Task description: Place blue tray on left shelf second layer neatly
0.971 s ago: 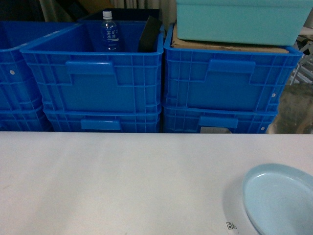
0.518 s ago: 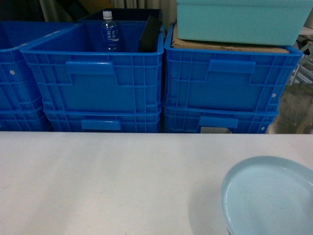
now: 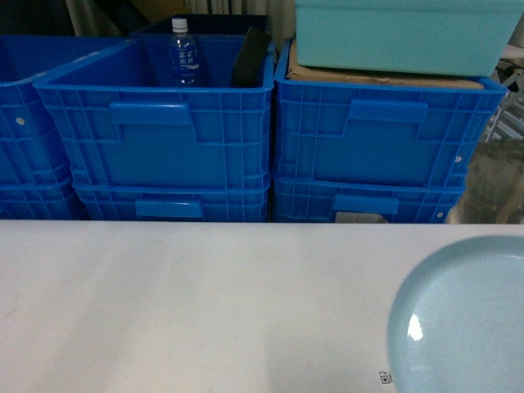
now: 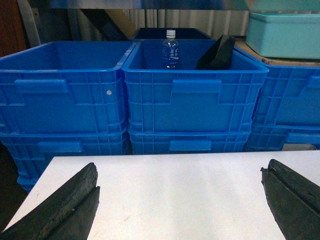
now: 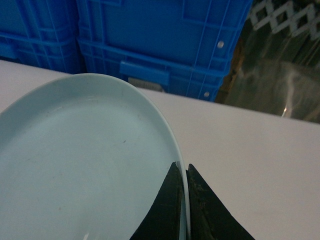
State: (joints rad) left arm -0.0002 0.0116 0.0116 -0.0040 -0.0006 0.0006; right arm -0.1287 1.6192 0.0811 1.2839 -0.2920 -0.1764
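The blue tray (image 3: 467,319), a pale blue round dish, fills the lower right corner of the head view and hangs above the white table (image 3: 205,303). In the right wrist view my right gripper (image 5: 183,167) is shut on the blue tray's (image 5: 85,160) right rim, one finger inside and one outside. My left gripper (image 4: 180,167) is open low over the table's near left part, with nothing between its fingers. Neither gripper shows in the head view. The left shelf second layer is out of view.
Stacked royal-blue crates (image 3: 164,139) stand in a row right behind the table's far edge. One holds a water bottle (image 3: 184,53) and a black object (image 3: 252,57). A teal tub (image 3: 401,33) sits on cardboard atop the right stack (image 3: 377,131).
The blue tray has come up off the table toward the head camera, looks larger now and tilts. A small printed marker on the table beneath it shows again.
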